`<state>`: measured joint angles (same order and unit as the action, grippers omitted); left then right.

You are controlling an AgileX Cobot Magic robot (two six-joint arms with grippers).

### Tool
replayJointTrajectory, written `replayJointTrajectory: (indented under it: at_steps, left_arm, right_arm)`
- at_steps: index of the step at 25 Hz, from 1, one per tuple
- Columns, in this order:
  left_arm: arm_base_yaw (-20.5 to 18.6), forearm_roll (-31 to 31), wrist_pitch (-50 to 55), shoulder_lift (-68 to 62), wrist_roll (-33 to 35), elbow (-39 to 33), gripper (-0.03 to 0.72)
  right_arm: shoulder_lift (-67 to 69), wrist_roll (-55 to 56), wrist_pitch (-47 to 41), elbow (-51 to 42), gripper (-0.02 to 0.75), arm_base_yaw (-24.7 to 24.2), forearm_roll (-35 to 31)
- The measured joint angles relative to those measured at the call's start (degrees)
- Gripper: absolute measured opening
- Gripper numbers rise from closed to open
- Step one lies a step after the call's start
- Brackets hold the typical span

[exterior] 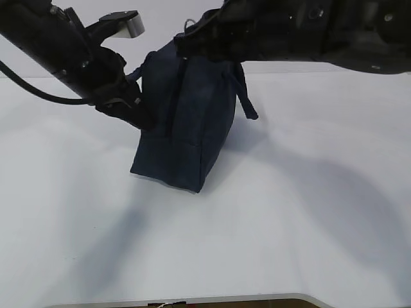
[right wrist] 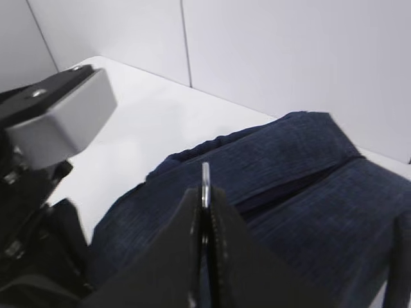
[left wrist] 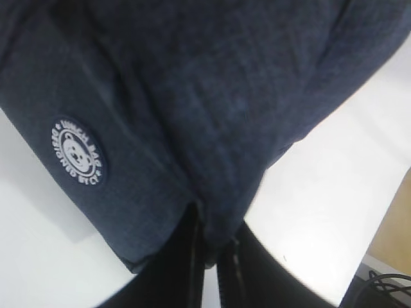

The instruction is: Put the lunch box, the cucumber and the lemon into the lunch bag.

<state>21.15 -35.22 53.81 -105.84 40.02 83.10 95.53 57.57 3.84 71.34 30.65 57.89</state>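
Note:
The dark navy lunch bag [exterior: 186,122] stands on the white table, tilted, its zipper closed along most of the top [right wrist: 308,186]. My left gripper [left wrist: 215,247] is shut on a fold of the bag's side fabric about halfway up; the round white logo [left wrist: 78,153] shows beside it. My right gripper [right wrist: 205,192] is shut on the metal ring pull [right wrist: 205,178] of the zipper at the bag's top end. In the exterior view the right gripper [exterior: 186,45] sits at the bag's top. The lunch box, the cucumber and the lemon are out of view.
A loop handle [exterior: 245,102] hangs down the bag's right side. The white table [exterior: 289,218] spreads around the bag, its front edge at the bottom. The left arm [exterior: 70,51] reaches in from the upper left.

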Motion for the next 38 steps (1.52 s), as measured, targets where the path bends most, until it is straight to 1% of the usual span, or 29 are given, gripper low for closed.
replayJointTrajectory:
  at_steps: [9,14,19,26,38]
  left_arm:
    - [0.0,0.6,0.3,0.0,0.7,0.0,-0.004]
    - [0.0,1.0,0.4,0.0,0.8,0.0,-0.004]
    - [0.0,1.3,0.4,0.0,0.8,0.0,-0.004]
    - [0.0,1.6,0.1,0.0,0.8,0.1,-0.004]
    - [0.0,2.2,1.1,0.0,0.8,0.1,-0.004]
  right_arm:
    - [5.2,0.0,-4.4,8.0,0.005,0.0,2.4]
    - [6.5,0.0,-5.4,9.6,0.005,0.0,4.1]
    - [6.8,1.9,-6.2,10.7,0.005,-1.1,4.4]
    - [10.1,4.6,-7.0,14.7,0.005,-1.7,4.4]
    - [14.7,6.4,-13.5,20.8,0.005,-1.8,4.1]
